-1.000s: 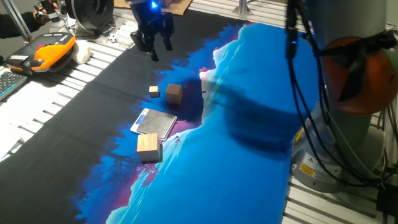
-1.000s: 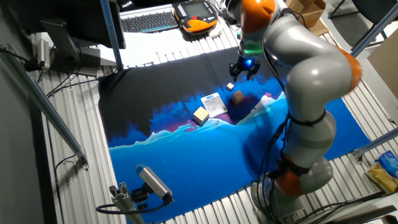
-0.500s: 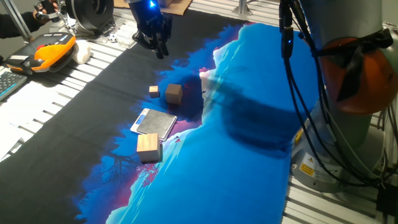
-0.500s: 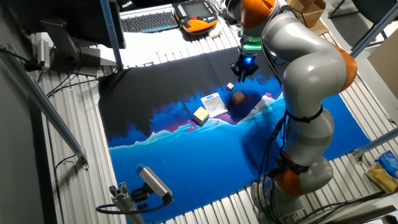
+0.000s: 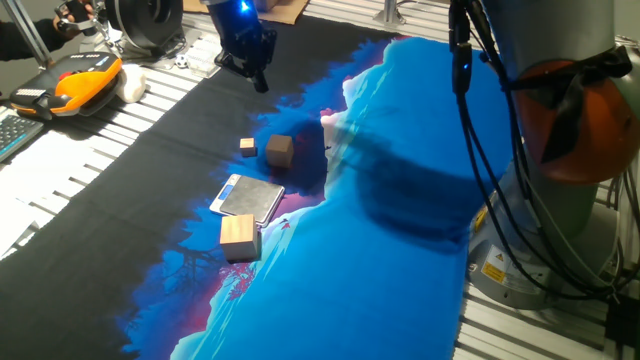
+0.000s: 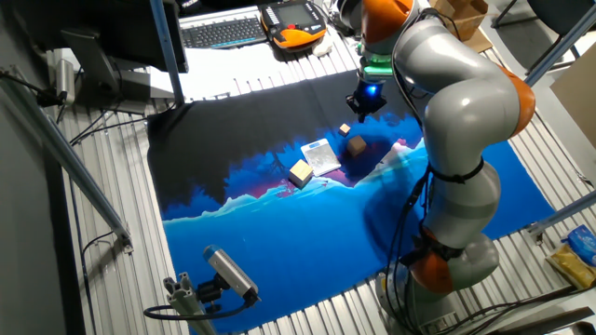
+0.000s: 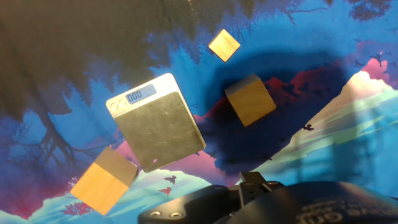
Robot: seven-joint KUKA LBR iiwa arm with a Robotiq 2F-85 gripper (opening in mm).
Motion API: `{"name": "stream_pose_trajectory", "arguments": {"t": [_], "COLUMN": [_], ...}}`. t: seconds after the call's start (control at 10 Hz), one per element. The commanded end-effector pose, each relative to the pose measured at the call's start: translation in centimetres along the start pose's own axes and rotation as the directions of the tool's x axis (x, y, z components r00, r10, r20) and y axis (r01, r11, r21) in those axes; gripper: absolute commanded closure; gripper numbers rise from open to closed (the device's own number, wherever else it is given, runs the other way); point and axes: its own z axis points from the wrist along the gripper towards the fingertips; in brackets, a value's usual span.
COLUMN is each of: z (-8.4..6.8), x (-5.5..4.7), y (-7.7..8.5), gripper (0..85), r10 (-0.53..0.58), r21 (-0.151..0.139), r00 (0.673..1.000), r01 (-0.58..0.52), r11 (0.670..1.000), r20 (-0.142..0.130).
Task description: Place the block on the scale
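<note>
Fingers on your gripper (image 5: 255, 78) look pinched together with nothing in them, hovering high above the cloth. Your block (image 7: 250, 99) sits just beside the scale (image 7: 156, 121), not on it.

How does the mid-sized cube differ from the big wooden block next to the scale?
Size: the mid-sized cube is clearly smaller than the big block.
Shape: the cube looks equal-sided; the big block does too.
Place: the cube sits apart off one long side of the scale; the big block sits close by the scale's opposite corner, away from the display.
Both are plain tan wood, resting on the mat.
</note>
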Motion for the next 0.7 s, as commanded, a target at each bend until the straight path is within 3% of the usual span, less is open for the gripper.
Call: {"name": "stream_pose_trajectory", "arguments": {"t": [0.0,0.6], "z": [0.0,-0.01], "x": [0.01,0.0], "y": [0.0,-0.01], "gripper": [85.0,85.0], "r10": [-0.008,-0.056], "r21": [0.001,0.007], "r00": [1.0,0.998], "r01": [0.008,0.056], "r11": [1.0,0.998], "r20": [-0.003,-0.006]}}
